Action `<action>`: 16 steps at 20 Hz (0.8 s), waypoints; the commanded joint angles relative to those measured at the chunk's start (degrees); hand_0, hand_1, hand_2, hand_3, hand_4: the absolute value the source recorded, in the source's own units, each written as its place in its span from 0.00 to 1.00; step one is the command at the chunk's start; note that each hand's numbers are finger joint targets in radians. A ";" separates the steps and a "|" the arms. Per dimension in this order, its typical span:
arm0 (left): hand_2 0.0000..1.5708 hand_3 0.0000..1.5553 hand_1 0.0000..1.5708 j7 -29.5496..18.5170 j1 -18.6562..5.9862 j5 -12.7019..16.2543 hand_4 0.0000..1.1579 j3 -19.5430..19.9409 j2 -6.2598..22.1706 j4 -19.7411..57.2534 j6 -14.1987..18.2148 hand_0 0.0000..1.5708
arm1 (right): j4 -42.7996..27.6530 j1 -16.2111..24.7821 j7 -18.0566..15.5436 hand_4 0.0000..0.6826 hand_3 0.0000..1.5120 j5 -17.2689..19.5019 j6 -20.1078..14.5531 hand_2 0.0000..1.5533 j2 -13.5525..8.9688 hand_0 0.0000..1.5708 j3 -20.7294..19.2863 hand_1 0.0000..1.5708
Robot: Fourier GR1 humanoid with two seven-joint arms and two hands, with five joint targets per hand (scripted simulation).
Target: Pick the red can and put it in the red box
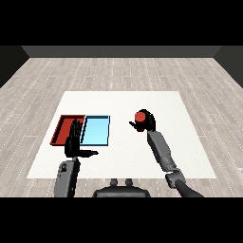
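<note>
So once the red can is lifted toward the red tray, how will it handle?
The can looks rigid, so it should keep its shape in the right robot hand curled round it. Being round, it may roll if laid sideways. Standing in the shallow red tray, it might tip.

bare test room: white table on grey plank floor, dark walls.

The left hand is raised at near left, fingers straight and pointing far, thumb out to the right; its forearm runs near. The right hand reaches farther, fingers curled.
</note>
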 commanded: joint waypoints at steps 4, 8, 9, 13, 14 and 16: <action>0.00 0.00 0.00 11.34 -4.62 0.04 0.00 -4.33 -1.17 -5.86 1.17 0.00 | -18.31 6.51 2.49 0.92 0.92 -1.32 0.78 0.93 -0.81 0.95 1.62 0.95; 0.00 0.00 0.00 9.54 -1.88 -3.25 0.00 -8.77 -1.67 -4.83 2.59 0.00 | -24.28 8.14 5.27 0.92 0.92 -2.64 -10.78 0.93 2.46 0.95 13.19 0.95; 0.00 0.00 0.00 9.65 -2.00 -3.30 0.00 -9.07 -1.68 -4.80 2.92 0.00 | -23.23 6.51 5.43 0.92 0.92 -3.74 -14.22 0.93 2.48 0.95 17.19 0.95; 0.00 0.00 0.00 10.48 -1.18 -3.20 0.00 -8.54 -0.69 -5.08 1.89 0.00 | -28.53 8.10 7.66 0.93 0.92 -0.11 -15.41 0.91 2.53 0.93 17.21 0.93; 0.00 0.00 0.00 8.88 2.19 -6.17 0.00 -13.37 -1.69 -5.52 3.66 0.00 | -33.41 11.56 9.29 0.93 0.92 1.13 -13.36 0.91 2.40 0.92 15.69 0.92; 0.00 0.00 0.00 13.10 -6.48 -6.06 0.00 -14.69 -1.69 -1.12 8.42 0.00 | -36.29 14.47 6.28 0.91 0.91 0.82 -14.46 0.91 2.54 0.92 16.47 0.92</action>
